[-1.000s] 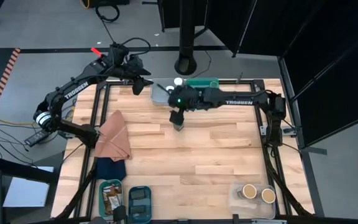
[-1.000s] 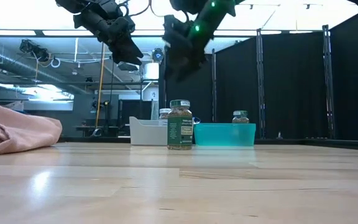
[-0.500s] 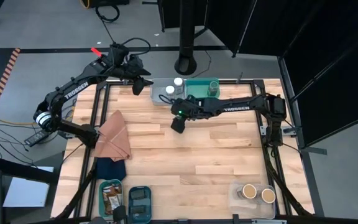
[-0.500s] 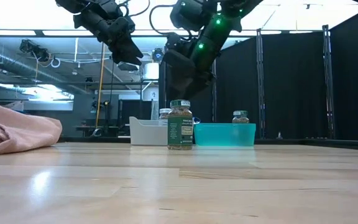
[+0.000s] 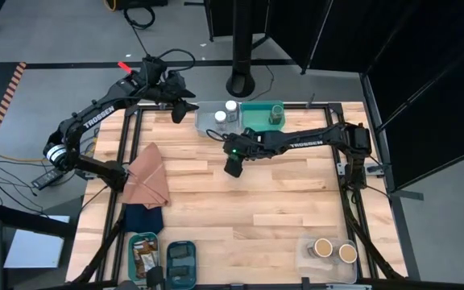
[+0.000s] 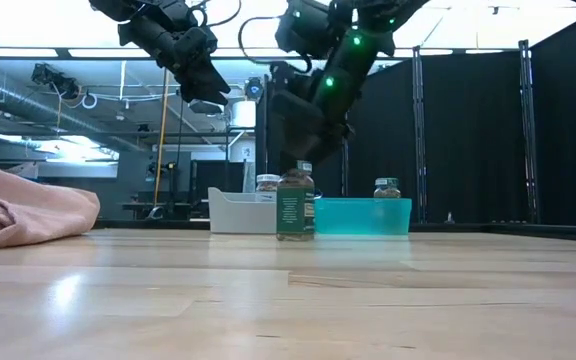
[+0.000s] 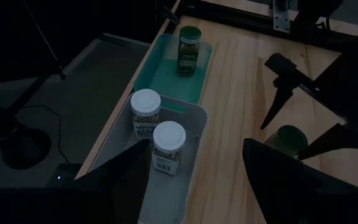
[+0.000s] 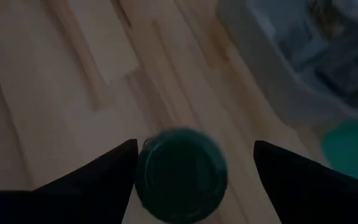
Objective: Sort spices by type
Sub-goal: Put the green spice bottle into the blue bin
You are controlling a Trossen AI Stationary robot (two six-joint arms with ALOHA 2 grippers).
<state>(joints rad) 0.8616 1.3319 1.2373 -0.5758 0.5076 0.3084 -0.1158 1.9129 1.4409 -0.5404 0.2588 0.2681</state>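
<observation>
A green-lidded spice jar (image 6: 295, 205) stands upright on its base on the table, back of centre. My right gripper (image 6: 303, 158) is open and has come down over it. In the right wrist view its two fingers stand on either side of the green lid (image 8: 180, 174). My left gripper (image 5: 180, 109) hangs open, high over the far left beside the white bin (image 5: 209, 122). That bin holds two white-lidded jars (image 7: 168, 140). The teal bin (image 5: 256, 119) next to it holds one green-lidded jar (image 7: 189, 46). My right gripper comes at the jar from above, slanting down. One finger (image 8: 114, 171) stands right at the lid's rim and the other is apart from it. I cannot tell whether the near finger touches the lid. The jar stands upright on the table.
A pinkish-brown cloth (image 5: 147, 177) and a dark blue cloth (image 5: 143, 217) lie at the left. Two small bins (image 5: 161, 258) with packets and black boxes sit at the near edge. A clear bin (image 5: 329, 251) with two tan-topped jars stands near right. Bare wood fills the middle.
My right gripper has come down and a little toward the table's near edge. It has sunk from well above the green-lidded jar until its fingers flank the lid. The left arm has kept still.
</observation>
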